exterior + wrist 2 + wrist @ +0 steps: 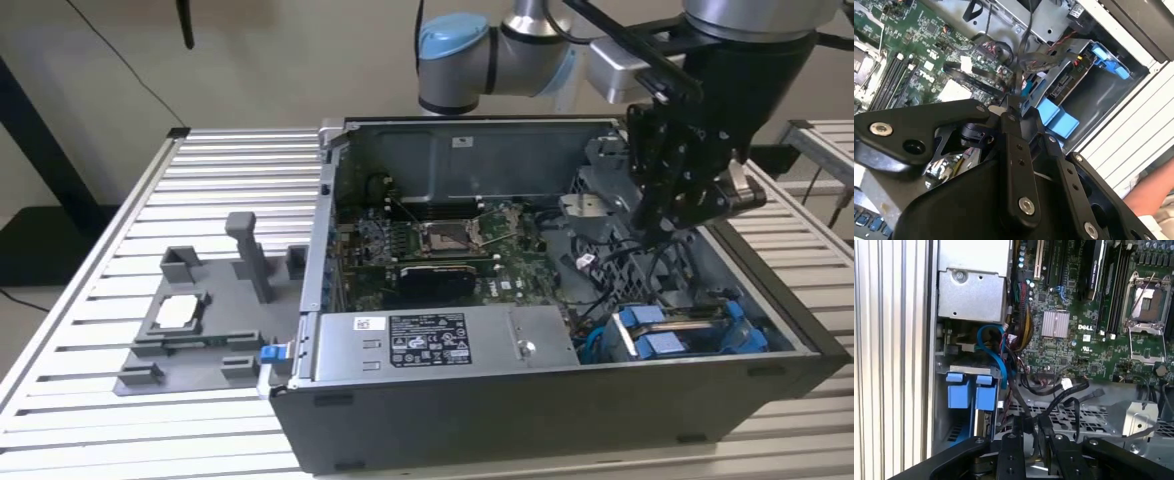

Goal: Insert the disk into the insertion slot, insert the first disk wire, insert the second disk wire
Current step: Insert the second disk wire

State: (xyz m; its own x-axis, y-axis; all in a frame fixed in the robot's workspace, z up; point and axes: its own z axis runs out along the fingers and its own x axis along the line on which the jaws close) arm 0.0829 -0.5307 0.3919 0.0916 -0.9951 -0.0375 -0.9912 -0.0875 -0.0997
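1. Disk (687,322): it sits inside the insertion slot (601,345), at 4 o'clock in the open computer case (534,420) in the exterior view, close to the case's near wall. The blue carrier tabs (959,390) show at the slot's mouth in the first wrist view. I judge the disk seated, so step one looks done.
2. Power-supply box (427,340): it lies at 9 o'clock of the slot, along the same near wall, and nothing touches it.
3. Gripper (1035,422): in the exterior view it hangs at 12 o'clock of the slot, down inside the case. The fingers are drawn nearly together but still part open, near the black wires beside the slot, and hold none yet.
4. Wire status: I cannot tell whether the next wire is the first or the second, or whether any plug is already home on the disk. I judge the work to be in the wiring stage, with neither wire step confirmed.
5. Motherboard (454,245): it lies at 9 o'clock of the gripper, apart from it.
6. Grey fixture (200,340): it stands on the slatted table (214,180) at 9 o'clock of the case, well apart. The arm (507,50) reaches in from 12 o'clock, beyond the far wall.
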